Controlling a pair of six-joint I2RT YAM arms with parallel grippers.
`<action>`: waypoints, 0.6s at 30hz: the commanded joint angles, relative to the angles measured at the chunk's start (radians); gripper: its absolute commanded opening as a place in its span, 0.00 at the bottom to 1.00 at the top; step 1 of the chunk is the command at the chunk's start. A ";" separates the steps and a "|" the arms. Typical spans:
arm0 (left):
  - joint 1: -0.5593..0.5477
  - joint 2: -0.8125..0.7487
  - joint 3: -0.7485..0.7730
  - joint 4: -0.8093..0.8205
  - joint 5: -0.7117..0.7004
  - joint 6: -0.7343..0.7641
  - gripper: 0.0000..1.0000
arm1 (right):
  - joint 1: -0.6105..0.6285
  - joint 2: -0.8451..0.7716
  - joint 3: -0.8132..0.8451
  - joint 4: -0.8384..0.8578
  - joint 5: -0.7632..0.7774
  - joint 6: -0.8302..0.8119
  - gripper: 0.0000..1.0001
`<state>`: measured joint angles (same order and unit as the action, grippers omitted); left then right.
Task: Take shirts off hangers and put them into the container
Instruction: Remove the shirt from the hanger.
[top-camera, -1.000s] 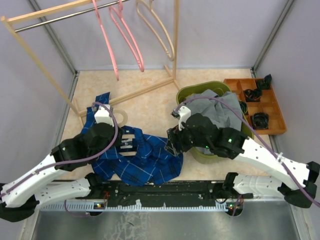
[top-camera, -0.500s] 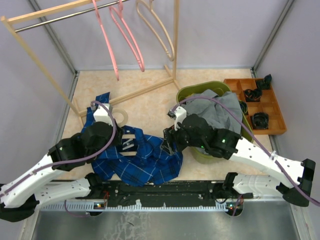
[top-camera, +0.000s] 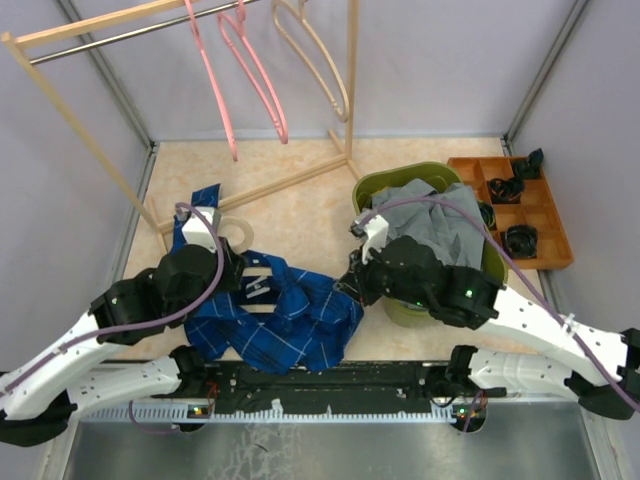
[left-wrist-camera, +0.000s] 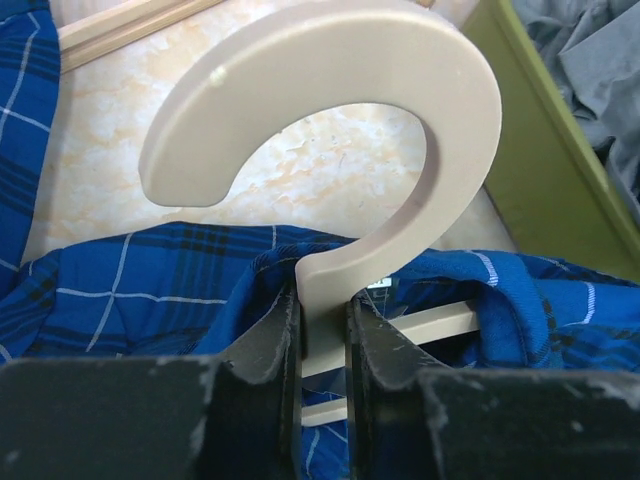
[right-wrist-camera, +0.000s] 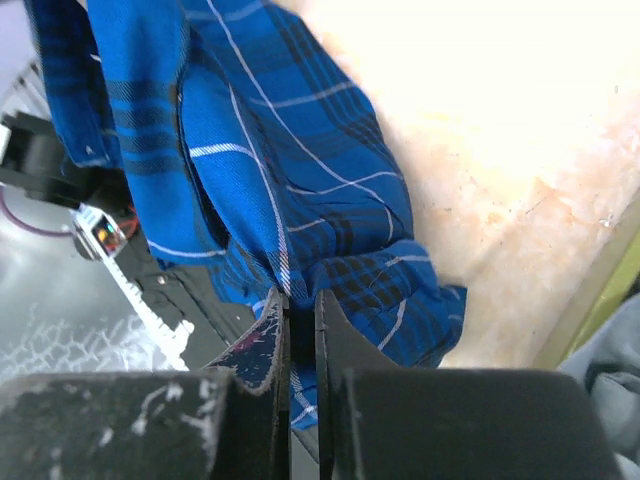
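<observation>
A blue checked shirt (top-camera: 290, 320) lies rumpled on the table in front of the arms, still on a pale wood-coloured hanger (left-wrist-camera: 330, 110). My left gripper (left-wrist-camera: 322, 330) is shut on the neck of that hanger, just under its hook (top-camera: 235, 232). My right gripper (right-wrist-camera: 300, 330) is shut on a fold of the blue shirt (right-wrist-camera: 300, 200) at its right edge (top-camera: 350, 290). The olive-green container (top-camera: 372, 184) stands to the right with a grey shirt (top-camera: 440, 220) heaped in it. Two pink hangers (top-camera: 245, 70) and a pale one (top-camera: 315, 60) hang bare on the rack.
A wooden rack (top-camera: 80, 120) with a metal rod spans the back left; its base bar (top-camera: 270, 185) runs across the table. An orange compartment tray (top-camera: 520, 215) with black items sits at the far right. Grey walls enclose the table.
My right gripper has stayed at the shirt's right edge and just shut on the cloth. The shirt has bunched up. My left gripper kept its hold on the hanger.
</observation>
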<state>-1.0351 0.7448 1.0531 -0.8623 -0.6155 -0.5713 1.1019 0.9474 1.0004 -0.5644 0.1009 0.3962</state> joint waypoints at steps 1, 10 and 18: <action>0.000 -0.016 0.025 -0.015 0.028 0.061 0.00 | -0.039 -0.084 0.016 0.017 0.286 0.110 0.00; 0.000 -0.063 0.014 0.078 0.131 0.185 0.00 | -0.253 -0.013 -0.044 -0.057 0.052 0.174 0.00; 0.000 -0.071 0.009 0.142 0.183 0.195 0.00 | -0.253 0.120 -0.052 -0.092 0.043 0.147 0.10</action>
<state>-1.0363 0.7017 1.0519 -0.7918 -0.4706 -0.4015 0.8612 1.0172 0.9421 -0.6128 0.1123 0.5690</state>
